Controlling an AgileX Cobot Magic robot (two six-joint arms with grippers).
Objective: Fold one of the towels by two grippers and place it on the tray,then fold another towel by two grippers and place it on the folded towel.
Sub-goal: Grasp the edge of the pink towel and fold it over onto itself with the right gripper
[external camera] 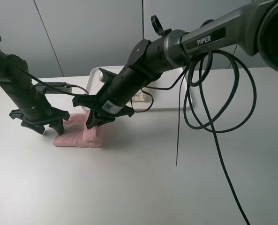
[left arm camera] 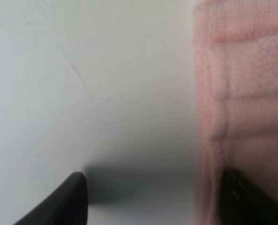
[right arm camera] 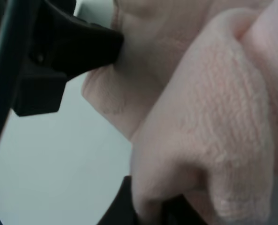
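White desk (external camera: 143, 178) bore the pink towel (external camera: 75, 136); its edge was clamped by the right hand (external camera: 99, 121) for folding, while the left hand (external camera: 38, 124), at nine o'clock, was spread apart

You see the pink towel (external camera: 78, 133) lying on the white counter (external camera: 143, 183) as a low folded strip of soft terry, its long edge facing you. Its right end is gathered into a raised bunch, pinched in the closed right claw (external camera: 95, 123). The left claw (external camera: 41, 125) stands wide apart at the strip's left end, one finger on the cloth, the other over bare counter. Behind them the white tray (external camera: 95, 72) sits near the back, with the cream towel (external camera: 139, 97) folded small on it, mostly hidden by the right arm.
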